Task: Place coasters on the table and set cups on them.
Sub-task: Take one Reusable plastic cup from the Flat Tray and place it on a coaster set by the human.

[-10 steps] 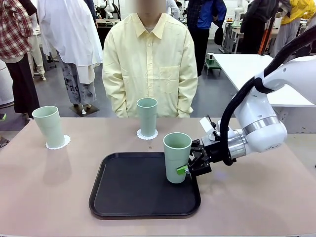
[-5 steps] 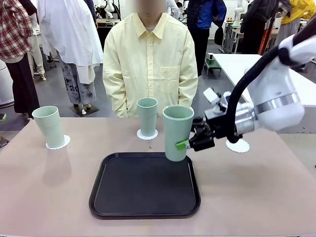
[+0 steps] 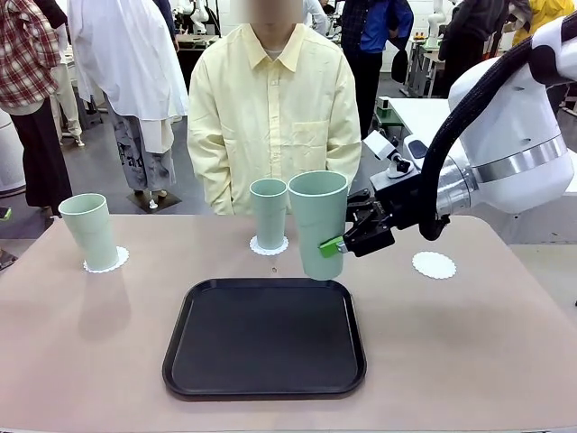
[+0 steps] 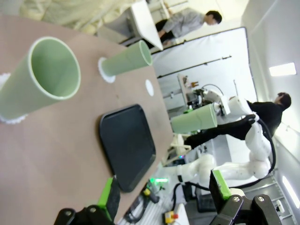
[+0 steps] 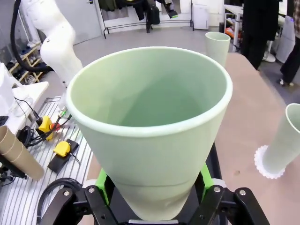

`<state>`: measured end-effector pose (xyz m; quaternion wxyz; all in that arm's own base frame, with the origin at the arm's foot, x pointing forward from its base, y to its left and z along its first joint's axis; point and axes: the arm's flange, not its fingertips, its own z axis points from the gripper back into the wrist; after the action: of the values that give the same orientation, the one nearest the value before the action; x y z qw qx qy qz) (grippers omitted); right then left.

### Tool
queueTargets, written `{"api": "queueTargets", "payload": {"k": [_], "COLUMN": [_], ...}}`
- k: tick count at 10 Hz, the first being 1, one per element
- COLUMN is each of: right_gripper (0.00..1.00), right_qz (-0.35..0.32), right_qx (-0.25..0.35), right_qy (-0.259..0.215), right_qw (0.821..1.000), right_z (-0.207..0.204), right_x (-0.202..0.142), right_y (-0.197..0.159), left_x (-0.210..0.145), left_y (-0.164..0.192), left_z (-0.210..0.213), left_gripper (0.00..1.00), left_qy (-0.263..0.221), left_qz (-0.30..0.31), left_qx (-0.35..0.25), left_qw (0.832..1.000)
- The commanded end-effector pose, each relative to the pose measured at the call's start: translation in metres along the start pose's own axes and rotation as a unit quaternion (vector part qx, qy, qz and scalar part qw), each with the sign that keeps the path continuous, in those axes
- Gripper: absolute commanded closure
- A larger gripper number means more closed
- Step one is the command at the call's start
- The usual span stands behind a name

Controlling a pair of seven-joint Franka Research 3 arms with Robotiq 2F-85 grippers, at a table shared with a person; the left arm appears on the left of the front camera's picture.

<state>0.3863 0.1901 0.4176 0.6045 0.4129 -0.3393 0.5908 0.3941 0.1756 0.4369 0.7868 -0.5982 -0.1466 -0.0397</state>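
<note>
My right gripper [image 3: 347, 238] is shut on a mint-green cup [image 3: 318, 225] and holds it upright in the air over the far edge of the black tray [image 3: 264, 338]. In the right wrist view that cup [image 5: 150, 117] stands between the green pads [image 5: 101, 180]. A bare white coaster [image 3: 435, 264] lies on the table [image 3: 469, 343] to the right, past the gripper. Two more cups stand on coasters: one at the far left [image 3: 88, 230] and one at the far middle [image 3: 269, 212]. My left gripper [image 4: 164, 197] is open, high off the table's left end, with nothing between its fingers.
A person in a pale yellow shirt [image 3: 275, 117] stands at the far edge behind the middle cup, hands out of sight. The tray has nothing on it. My right arm [image 3: 505, 153] reaches in from the right, above the bare coaster.
My right gripper has lifted the cup off the tray's right side, raising it almost straight up. The bare coaster at the right came into sight.
</note>
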Motion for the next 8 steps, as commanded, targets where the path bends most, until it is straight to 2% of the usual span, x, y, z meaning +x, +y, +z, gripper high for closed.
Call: {"api": "queueTargets", "payload": {"k": [1, 2, 3, 6, 8], "right_gripper": [0.18, 0.18, 0.18, 0.18, 0.18], "right_qz": [0.0, 0.038, 0.068, 0.064, 0.046], "right_qx": [-0.001, 0.074, 0.078, 0.015, -0.065], "right_qy": [0.002, 0.023, 0.036, 0.027, 0.013], "right_qw": [1.0, 0.996, 0.994, 0.997, 0.997], "right_z": [-0.001, -0.001, 0.012, 0.106, 0.168], "right_x": [0.001, 0.001, -0.002, -0.019, -0.024], "right_y": [0.0, -0.002, -0.019, -0.08, -0.096], "left_x": [-0.001, -0.001, -0.001, -0.001, -0.001], "left_y": [-0.002, -0.002, -0.002, -0.002, -0.002], "left_z": [0.001, 0.001, 0.001, 0.001, 0.001], "left_gripper": [0.0, 0.0, 0.0, 0.0, 0.0], "left_qy": [-0.002, -0.002, -0.002, -0.002, -0.002], "left_qz": [0.002, 0.002, 0.002, 0.002, 0.002], "left_qx": [0.0, 0.0, 0.0, 0.0, 0.0], "left_qw": [1.0, 1.0, 1.0, 1.0, 1.0]}}
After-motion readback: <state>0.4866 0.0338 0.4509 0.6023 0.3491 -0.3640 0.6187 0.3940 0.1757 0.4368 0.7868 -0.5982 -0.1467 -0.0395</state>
